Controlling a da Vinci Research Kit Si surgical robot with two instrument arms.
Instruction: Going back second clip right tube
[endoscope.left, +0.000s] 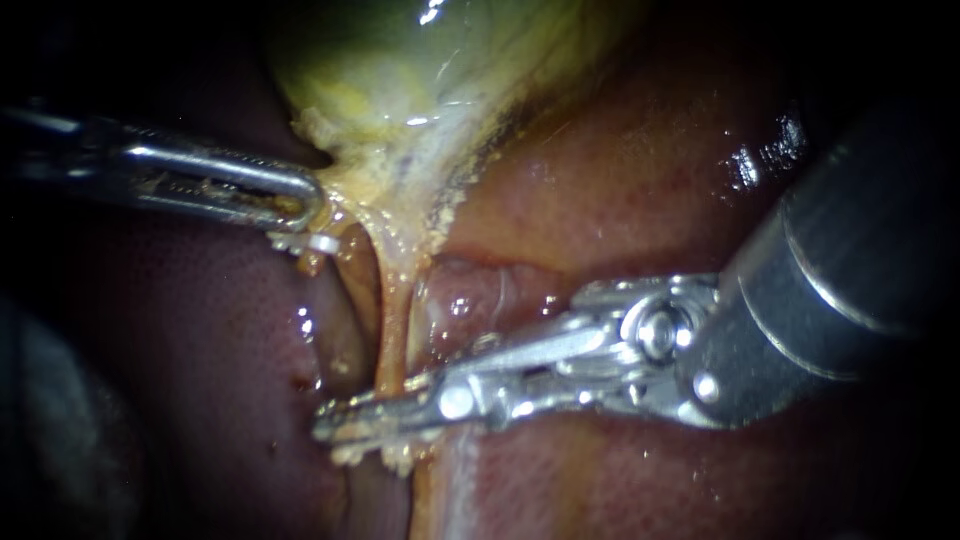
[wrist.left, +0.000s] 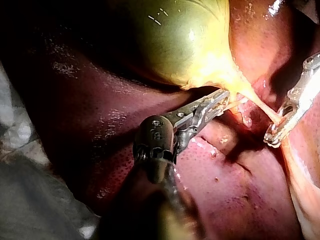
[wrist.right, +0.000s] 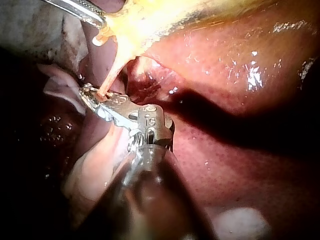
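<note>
Sam: Right instrument (endoscope.left: 375, 412) first, since its fat shaft sits closest to the lens, coming in from the right. How far along is this?

Jo: Not far, I'd say. The job is backing off after a second clip, but its end effector is right at the tube (endoscope.left: 393, 330). It lies across the strand partway along, and the strand runs on below it. The tip is crusted with yellow crumbs of tissue.

Sam: Clamped or released?

Jo: Honestly can't tell. The tube runs down into the metal, and no view shows whether it's pinched or just lying against it.

Sam: And the clip?

Jo: I can't make one out on the bare stretch of tube. If it's there, the end effector hides it. There's a bright sliver (endoscope.left: 305, 242) just under the left instrument (endoscope.left: 315, 205), but I can't say what it is.

Sam: What's the left one doing?

Jo: Clenched on the yellowish neck of the gallbladder (endoscope.left: 400, 70), with the tube stretched tight between the two tips.

Sam: So?

Jo: Clipping is maybe done, and the whole retreat is left. Only one strand shows clearly, so I won't swear it's the right tube.
</note>
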